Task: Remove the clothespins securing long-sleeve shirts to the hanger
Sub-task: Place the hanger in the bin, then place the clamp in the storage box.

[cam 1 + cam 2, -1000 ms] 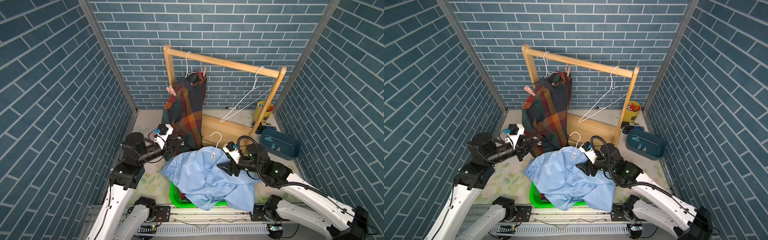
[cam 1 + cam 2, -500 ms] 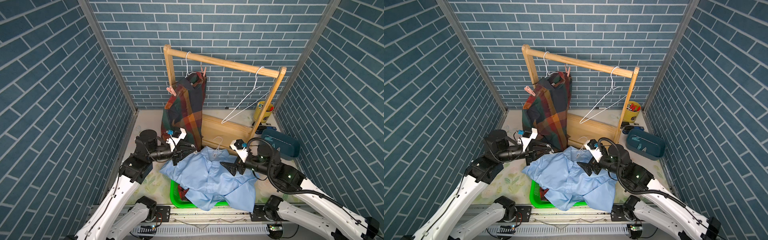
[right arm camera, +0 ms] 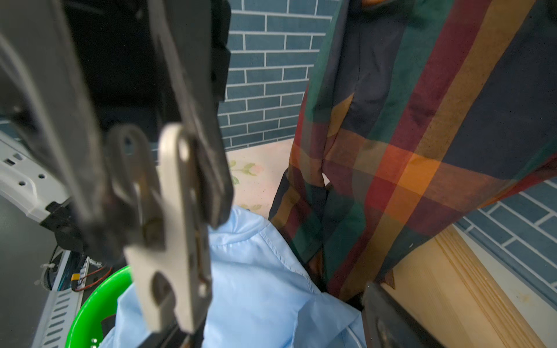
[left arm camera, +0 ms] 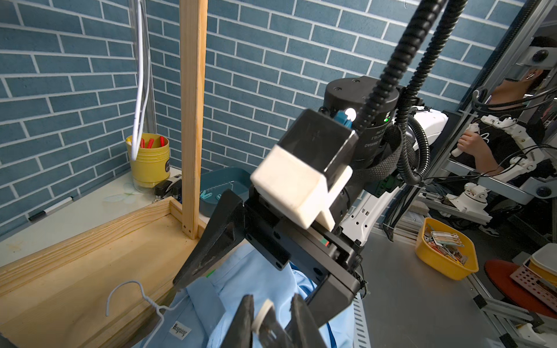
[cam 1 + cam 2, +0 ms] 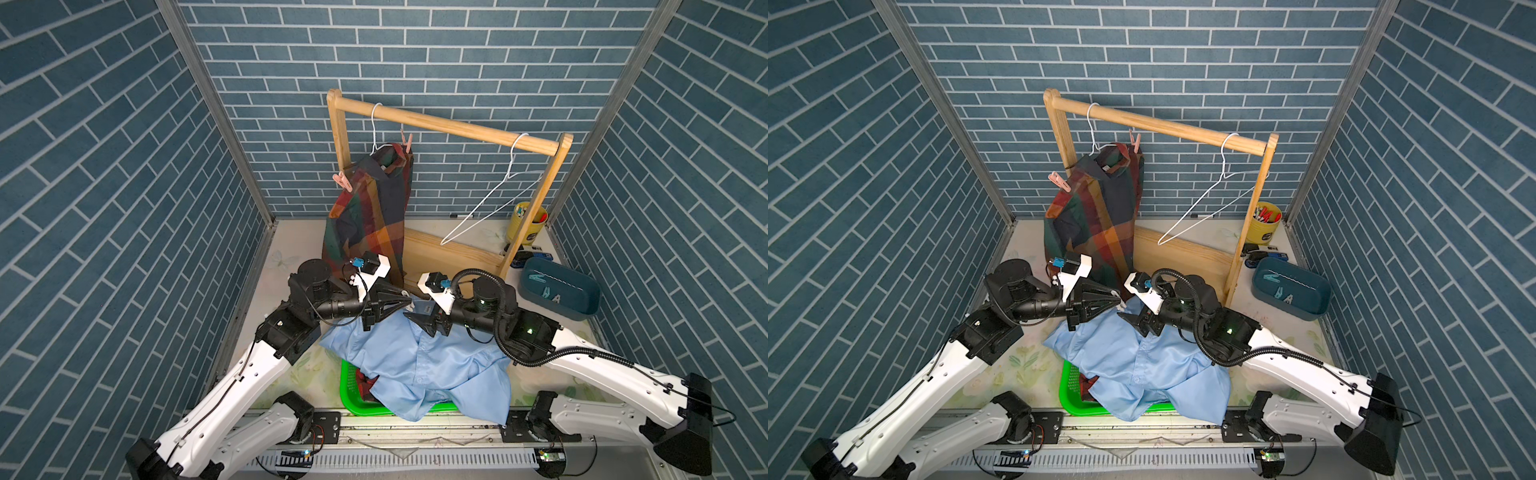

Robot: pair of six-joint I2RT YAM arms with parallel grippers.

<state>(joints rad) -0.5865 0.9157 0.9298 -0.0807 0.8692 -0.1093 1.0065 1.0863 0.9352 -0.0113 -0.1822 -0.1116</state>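
My left gripper (image 4: 272, 301) is shut on a pale grey-white clothespin (image 4: 262, 311), which fills the right wrist view (image 3: 173, 229). My right gripper (image 5: 420, 321) stands open, tip to tip with the left gripper (image 5: 409, 305), above the collar of the light blue shirt (image 5: 415, 365). That shirt lies crumpled over a green basket (image 5: 347, 395), with a white hanger (image 4: 129, 298) still in its collar. The plaid shirt (image 5: 370, 224) hangs on the wooden rack (image 5: 457, 129), with two pink clothespins (image 5: 343, 182) (image 5: 407, 143) on it. The right gripper's fingers (image 4: 211, 247) straddle the clothespin without touching it.
An empty white hanger (image 5: 490, 199) hangs at the rack's right end. A teal bin (image 5: 582, 305) with teal clothespins and a yellow cup (image 5: 525, 224) stand at the back right. The rack's wooden base (image 5: 449, 255) lies just behind both grippers. Brick walls close in on three sides.
Both arms have swung inward and now meet over the blue shirt. The left gripper brought its clothespin to the right one. The blue shirt and its hanger have sunk lower.
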